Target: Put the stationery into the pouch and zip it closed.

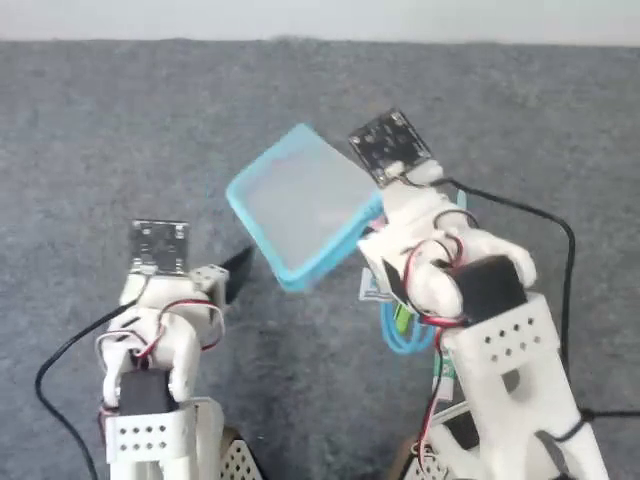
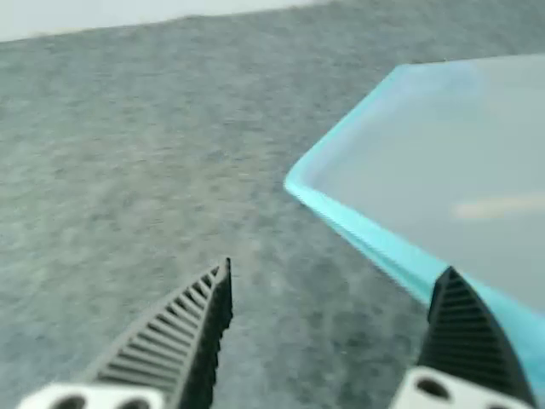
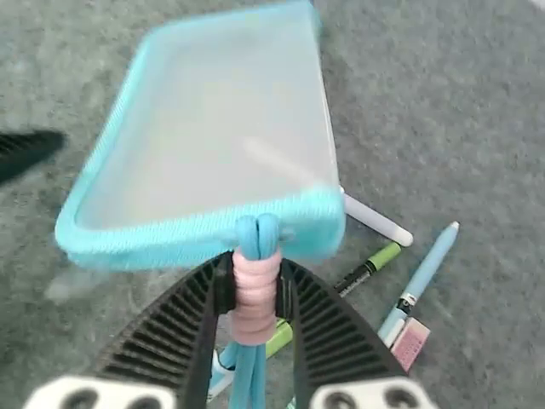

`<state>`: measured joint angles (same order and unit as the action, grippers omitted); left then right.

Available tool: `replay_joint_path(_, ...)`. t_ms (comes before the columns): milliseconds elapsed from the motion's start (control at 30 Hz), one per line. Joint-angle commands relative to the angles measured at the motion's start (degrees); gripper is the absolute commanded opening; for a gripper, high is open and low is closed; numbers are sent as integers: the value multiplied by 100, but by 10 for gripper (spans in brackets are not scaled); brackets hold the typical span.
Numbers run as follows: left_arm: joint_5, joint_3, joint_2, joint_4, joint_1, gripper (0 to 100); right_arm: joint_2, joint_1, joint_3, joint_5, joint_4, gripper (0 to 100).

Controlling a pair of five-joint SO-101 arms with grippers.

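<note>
high view looks down; both wrist views closely face the pouch [image 3: 213, 145]

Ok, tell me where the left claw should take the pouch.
Best grip the blue rim of the pouch at its near edge, coming in from the left arm's side with the open left claw straddling it. The right claw pinches the loop and the pouch hangs tilted off the table, so that thin rim is exposed.

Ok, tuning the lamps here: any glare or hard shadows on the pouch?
High view: pouch evenly lit, no hot spot, no hard shadow on the mat. Left wrist view: its face shows no glare. Right wrist view: soft light, pens barely shadowed.
</note>
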<state>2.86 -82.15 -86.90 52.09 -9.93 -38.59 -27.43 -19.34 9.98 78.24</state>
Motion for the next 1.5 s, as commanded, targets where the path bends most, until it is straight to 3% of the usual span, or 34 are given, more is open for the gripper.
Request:
replay_joint_path(0,-44,31,545,-141,1020,341,382,-295,1002,-88,180,7)
replay_joint_path(200,-44,321,2277,-554,2136,341,1156,-1121,2875,404,980,7)
replay_joint_path(267,-70,593,2822,-615,2092,341,1270,-1648,3042,668,1332,7)
replay_joint_path(333,-158,875,3007,-607,1618,329,1235,-1921,2901,826,1481,7)
replay_joint_path(533,-229,1235,1644,185,0,314,391,-1982,774,1055,497,7)
replay_joint_path(733,-79,1323,-149,1090,-659,313,-699,-1982,-2163,1081,-1393,7)
replay_joint_path(1133,325,1736,-1037,1741,-651,324,-585,-2396,-2980,1073,-1736,7)
replay_joint_path(1300,360,1851,-1037,1943,-141,369,-180,-2422,-2989,1064,-1965,7)
replay_joint_path(1467,1011,1886,-1037,1987,202,370,-13,-2413,-2989,844,-2105,7)
